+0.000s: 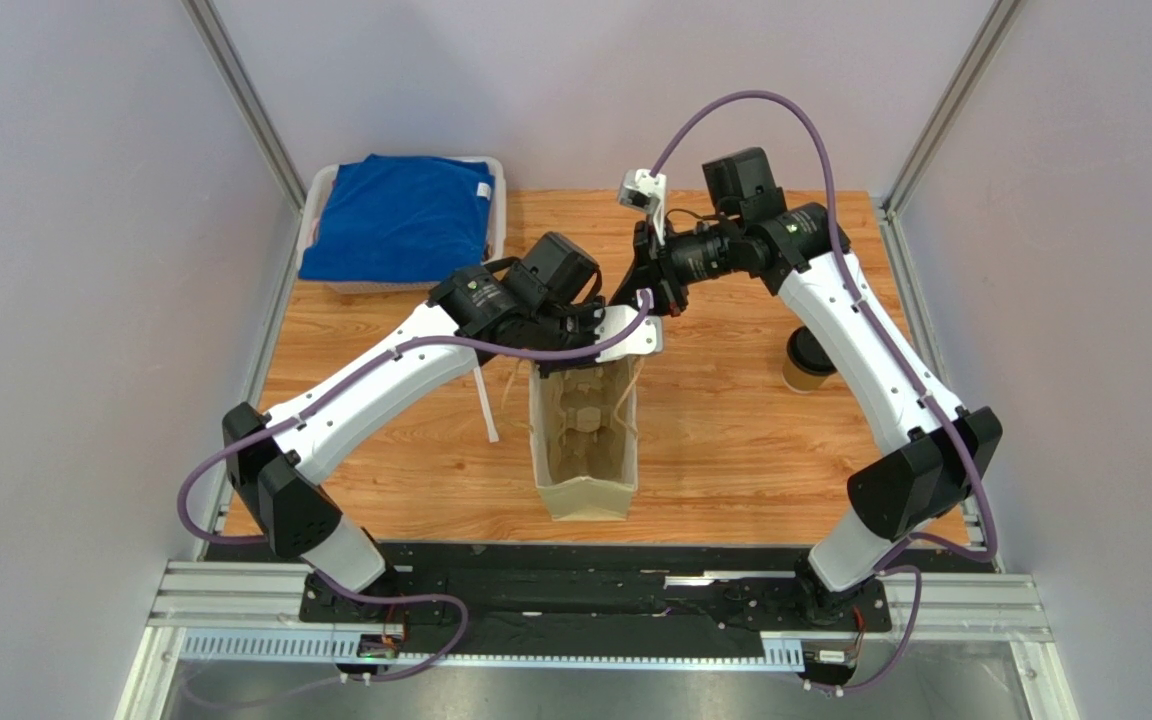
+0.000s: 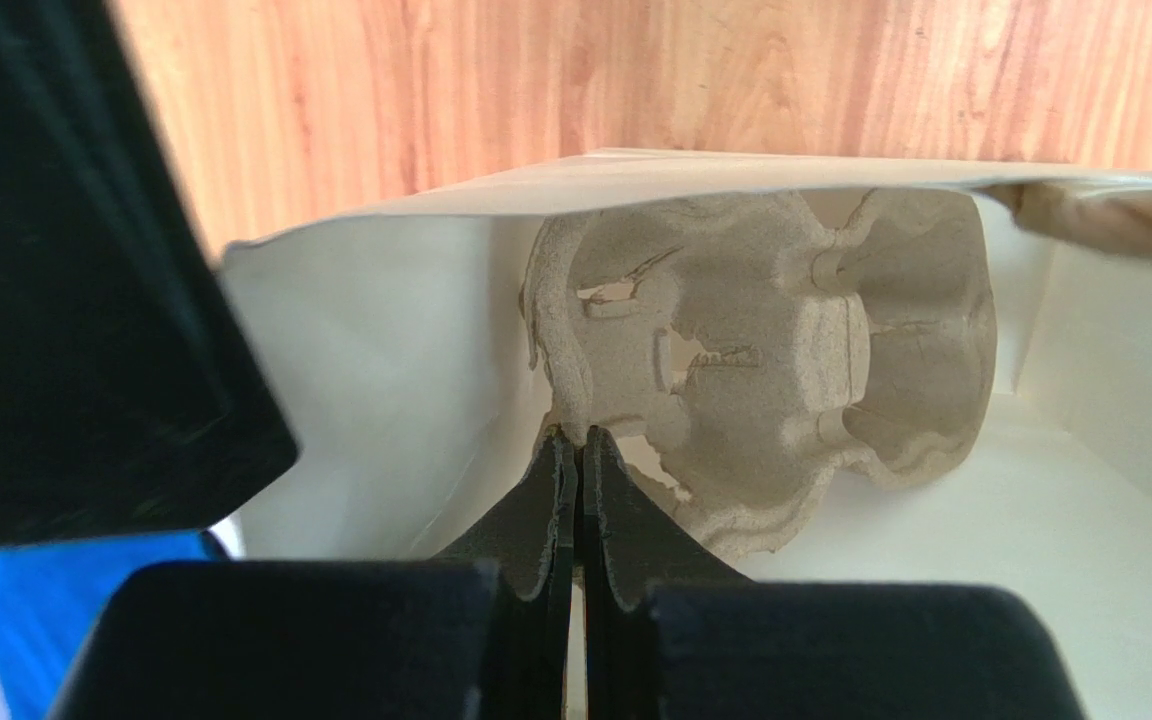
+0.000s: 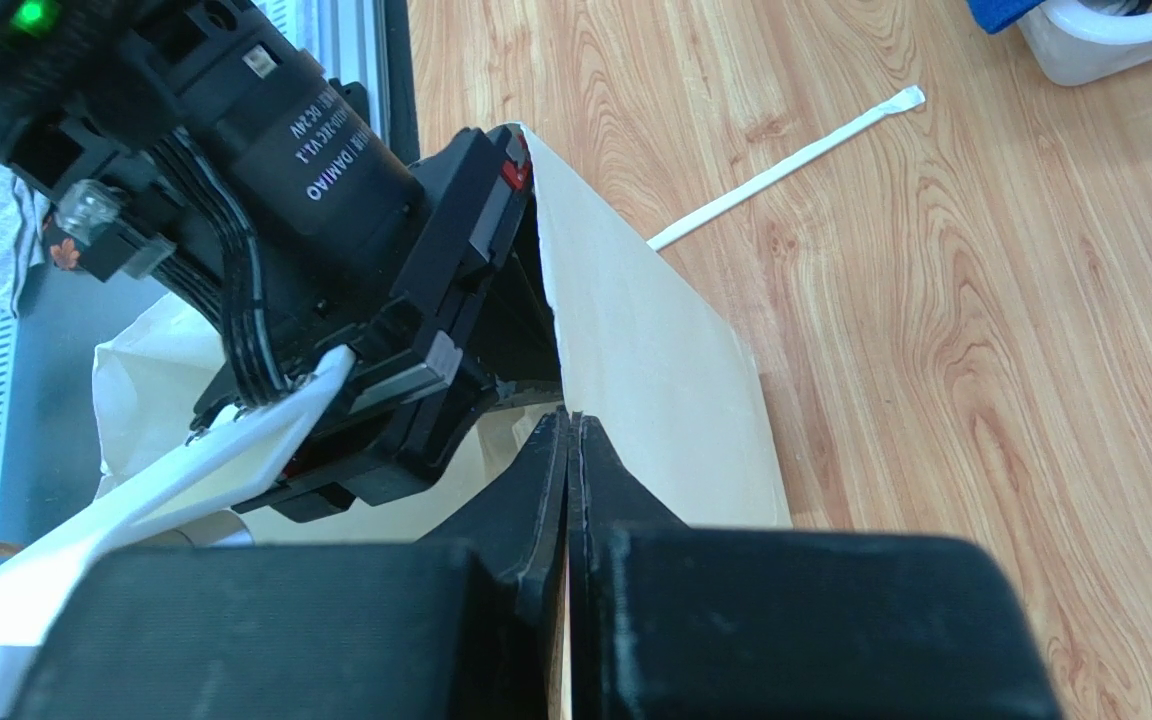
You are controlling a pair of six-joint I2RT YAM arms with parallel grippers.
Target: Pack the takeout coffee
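Here, left gripper [image 2: 579,450]: clenched; its fingers are pressed together on the edge of the tray inside the bag [image 1: 585,488].
Right gripper [image 3: 570,435]: clenched as well; a thin edge of the bag's rim is pinched between its fingers, just beside the left gripper.
Bag: pale paper, set mid-table [image 1: 717,450], its mouth open toward both grippers.
Tray [image 2: 763,360]: moulded pulp, seen deep inside the bag against its far end.
Coffee [image 1: 806,360]: stood upright on the table outside the bag, well to its right, partly hidden by the right arm; it is touched by neither gripper.
Straw [image 1: 486,402]: laid on the wood just left of the bag.
Cloth [image 1: 399,218]: blue, folded in a white bin [image 1: 498,203] at the far left corner.
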